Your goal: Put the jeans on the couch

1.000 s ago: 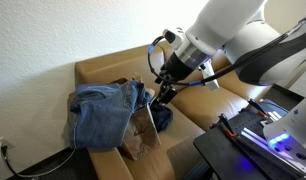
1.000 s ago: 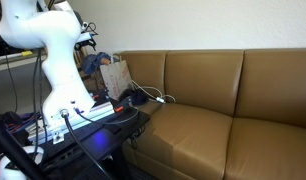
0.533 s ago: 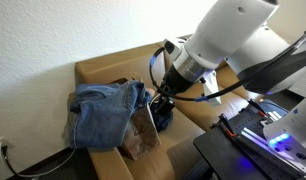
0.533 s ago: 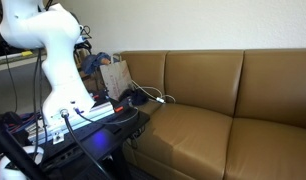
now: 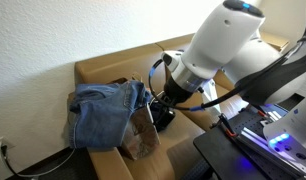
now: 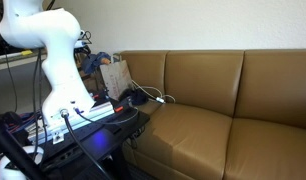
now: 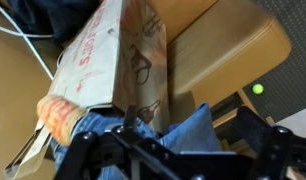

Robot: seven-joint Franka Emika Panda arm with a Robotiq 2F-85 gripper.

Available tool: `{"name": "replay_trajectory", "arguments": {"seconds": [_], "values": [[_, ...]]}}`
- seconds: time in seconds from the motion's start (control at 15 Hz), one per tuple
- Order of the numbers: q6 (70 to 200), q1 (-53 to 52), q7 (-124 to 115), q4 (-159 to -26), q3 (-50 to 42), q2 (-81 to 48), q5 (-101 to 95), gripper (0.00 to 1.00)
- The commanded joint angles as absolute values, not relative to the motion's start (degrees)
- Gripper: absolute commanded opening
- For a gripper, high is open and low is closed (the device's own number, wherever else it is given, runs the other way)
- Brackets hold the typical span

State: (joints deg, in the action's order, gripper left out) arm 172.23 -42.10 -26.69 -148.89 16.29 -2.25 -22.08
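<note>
I see the jeans [image 5: 98,112] as a soft, rumpled heap of faded blue cloth with thick seams. They lie at the end of the couch [image 5: 105,66], bunched up against a paper bag [image 5: 143,135]. The couch is smooth tan leather with wide, flat cushions. In an exterior view it runs long and bare to the far side [image 6: 213,105]. The bag is stiff brown paper with sharp folds and red print on its side (the print shows best in the wrist view [image 7: 118,55]). It stands upright but looks a bit crushed.

The gripper [image 5: 158,106] is black and hangs at the end of the big, round, white arm [image 5: 218,45]. It points down at the top edge of the bag, on the side away from the big heap of jeans. In the wrist view the gripper [image 7: 173,152] is a dark blur along the bottom. A fold of blue denim [image 7: 193,135] sits right under it, between the dark fingers [image 7: 88,150] and touching the bag. The jaws are wide apart, not pinching the cloth. A thin white cord [image 7: 23,38] curls across the seat by the bag.
</note>
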Motion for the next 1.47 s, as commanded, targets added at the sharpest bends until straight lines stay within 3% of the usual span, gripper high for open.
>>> {"name": "replay_trajectory", "arguments": {"seconds": [0.0,0.13,0.27,0.47,0.87,1.4], "values": [[175.6,-38.7,-16.6,-145.9,19.8,-15.7,-8.2,1.0],[175.6,-32.0,-11.8,-143.0,24.8,-22.6,-0.6,1.0],[177.2,-32.5,-11.0,-141.7,21.4,-24.3,-0.7,1.0],[183.0,-46.7,-15.6,-142.2,5.7,-20.2,-8.3,1.0],[182.9,-70.7,-17.5,-136.9,-21.7,-19.6,-21.0,1.0],[186.9,-106.4,-28.1,-132.2,-54.2,-41.4,-31.6,1.0]]}}
